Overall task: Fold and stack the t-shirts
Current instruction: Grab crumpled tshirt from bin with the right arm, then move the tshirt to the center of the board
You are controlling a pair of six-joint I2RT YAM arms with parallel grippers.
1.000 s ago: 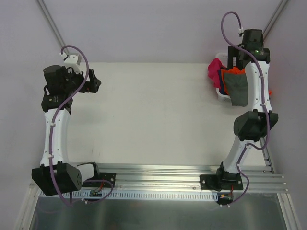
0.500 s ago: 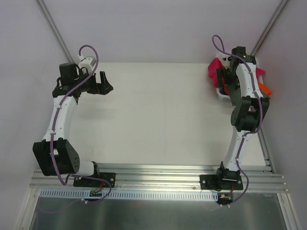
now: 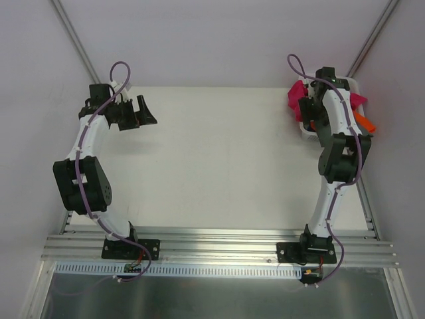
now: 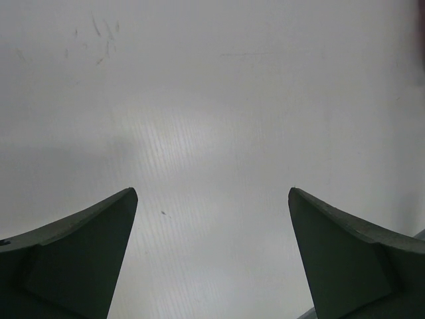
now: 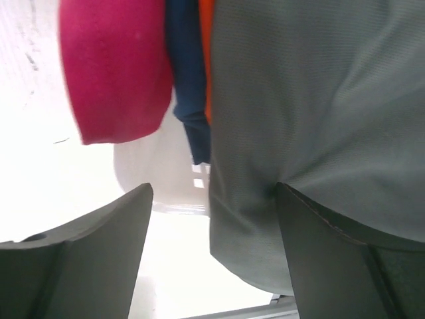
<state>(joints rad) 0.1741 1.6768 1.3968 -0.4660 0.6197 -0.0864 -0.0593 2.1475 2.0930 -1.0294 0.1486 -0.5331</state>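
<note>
The t-shirts lie heaped in a white laundry basket [image 3: 306, 132] at the table's far right. In the right wrist view a dark grey-olive shirt [image 5: 319, 100] hangs over the basket wall [image 5: 156, 176], beside a magenta one [image 5: 113, 66], a dark blue one [image 5: 189, 80] and a strip of orange [image 5: 205, 40]. My right gripper [image 5: 212, 189] is open, with the grey shirt's hanging edge between its jaws and cloth against the right finger [image 5: 345, 259]. From above I see magenta [image 3: 295, 100] and orange [image 3: 362, 121] cloth around the right gripper [image 3: 307, 117]. My left gripper [image 3: 146, 111] [image 4: 212, 193] is open over bare table.
The basket stands against the far right corner, next to a slanted frame rod [image 3: 372, 33]. The right arm's elbow [image 3: 340, 159] hangs just in front of the basket. An aluminium rail [image 3: 219, 246] runs along the near edge.
The right arm has dropped from above the basket and tucked in, bringing its gripper to the hanging grey shirt, which the arm now hides from above. The left arm came down lower over the table.
</note>
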